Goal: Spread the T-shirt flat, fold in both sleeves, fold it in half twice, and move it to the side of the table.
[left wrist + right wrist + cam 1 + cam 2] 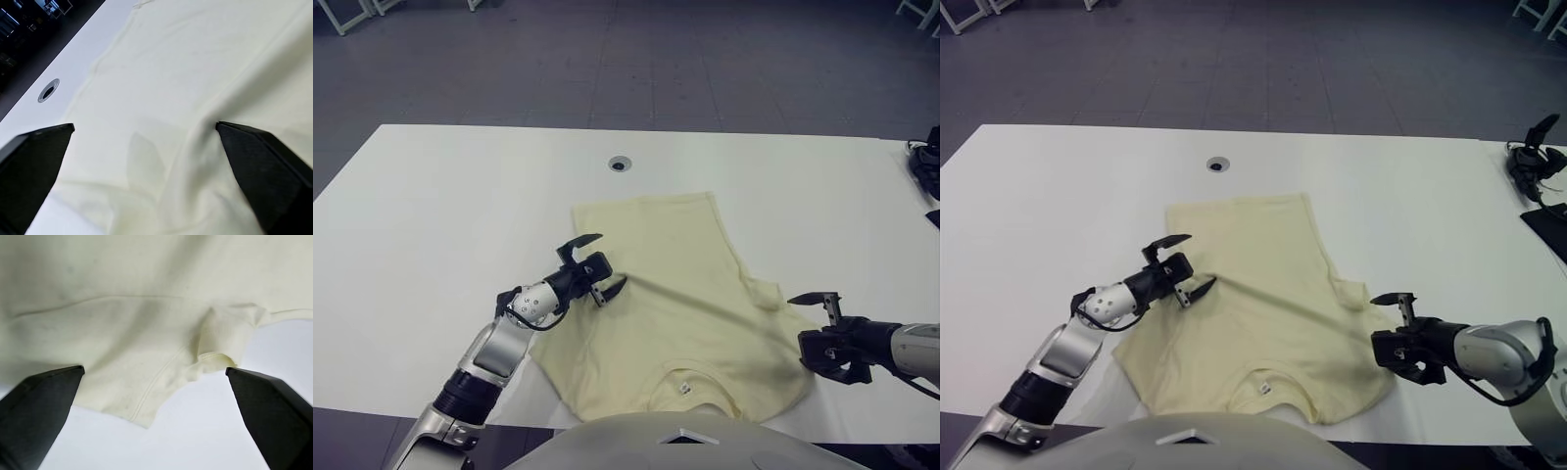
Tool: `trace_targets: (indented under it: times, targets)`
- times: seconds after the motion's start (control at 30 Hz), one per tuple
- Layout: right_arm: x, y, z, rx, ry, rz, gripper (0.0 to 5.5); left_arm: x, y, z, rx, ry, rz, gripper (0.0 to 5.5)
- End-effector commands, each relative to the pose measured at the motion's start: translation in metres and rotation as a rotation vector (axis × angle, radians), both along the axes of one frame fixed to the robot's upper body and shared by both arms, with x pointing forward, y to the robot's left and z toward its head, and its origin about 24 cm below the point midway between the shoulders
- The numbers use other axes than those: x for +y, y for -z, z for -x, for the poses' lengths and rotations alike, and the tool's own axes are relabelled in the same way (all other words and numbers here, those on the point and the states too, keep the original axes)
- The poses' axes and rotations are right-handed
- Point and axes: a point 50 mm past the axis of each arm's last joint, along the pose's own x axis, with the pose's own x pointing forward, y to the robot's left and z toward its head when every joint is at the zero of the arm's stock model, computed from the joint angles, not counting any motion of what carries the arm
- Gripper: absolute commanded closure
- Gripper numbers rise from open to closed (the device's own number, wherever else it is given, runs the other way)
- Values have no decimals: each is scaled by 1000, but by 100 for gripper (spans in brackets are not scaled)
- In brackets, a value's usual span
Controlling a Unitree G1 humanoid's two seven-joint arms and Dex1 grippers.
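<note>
White table [431, 215] on a dark grey floor [607, 59], cable grommet [619, 164] toward the far edge at ctr. A pale yellow T-shirt [675, 294] lies at mid-table by the near edge, collar toward the robot, hem toward the far edge.

Progress, as judged: early. The shirt is roughly spread but not flat. A diagonal ridge [700, 294] runs across the body from its left edge toward the right sleeve [764, 294], which sits bunched into a small lump at the shirt's right edge. No clean sleeve fold can be made out on either side, though whether the left sleeve is tucked under can't be told. Both half-folds and the move to the table's side look undone, so most of the job remains: smoothing first, then sleeves, then halving x2.

The left gripper [611, 258] hangs over the shirt's left edge w/ its two fingers spread wide. The lower fingertip sits at or just above the cloth, contact unclear, and nothing is pinched. In the left wrist view the ridge runs between the parted fingers [34, 161].

The right gripper [801, 333] is just beside the shirt's right edge, near the table's near edge. It is likewise wide apart and empty, facing the bunched sleeve w/ bare table beneath. Black cables [925, 162] lie at the table's right edge, well apart from the shirt.
</note>
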Motion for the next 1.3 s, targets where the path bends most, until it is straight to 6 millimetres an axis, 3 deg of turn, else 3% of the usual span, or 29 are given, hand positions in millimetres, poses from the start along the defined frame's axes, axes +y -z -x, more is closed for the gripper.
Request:
trace_targets:
  times: [0.03, 0.27, 0.4, 0.47, 0.57, 0.7, 0.8, 0.9, 1.0, 1.17, 1.3]
  targets:
    - [8, -2, 0, 35, 19, -103, 12, -7, 2, 1, 2, 56, 41, 10]
    - [11, -30, -24, -84, 50, -252, 12, 2, -10, -4, -67, 23, 66, 10]
    - [12, -53, -54, -224, 110, -410, 12, 10, -43, -7, -188, -20, 152, 10]
    - [18, -53, -62, -264, 121, -462, 12, 13, -58, -2, -214, -11, 162, 10]
    - [38, -38, -75, -326, 112, -519, 12, 17, -68, 14, -189, 44, 124, 10]
    - [77, -11, -98, -482, 38, -596, 12, 39, -55, 54, -2, 219, -38, 10]
    - [96, 5, -107, -480, 11, -612, 12, 52, -47, 75, 143, 279, -92, 10]
    - [110, 23, -115, -426, 19, -603, 12, 46, -41, 96, 257, 395, -84, 10]
    - [123, 31, -125, -407, 12, -606, 12, 43, -34, 102, 281, 402, -102, 10]
    - [129, 39, -139, -414, -19, -535, 12, 45, -24, 106, 301, 411, -224, 10]
    - [113, 45, -151, -475, -1, -409, 12, 51, -19, 107, 305, 395, -274, 10]
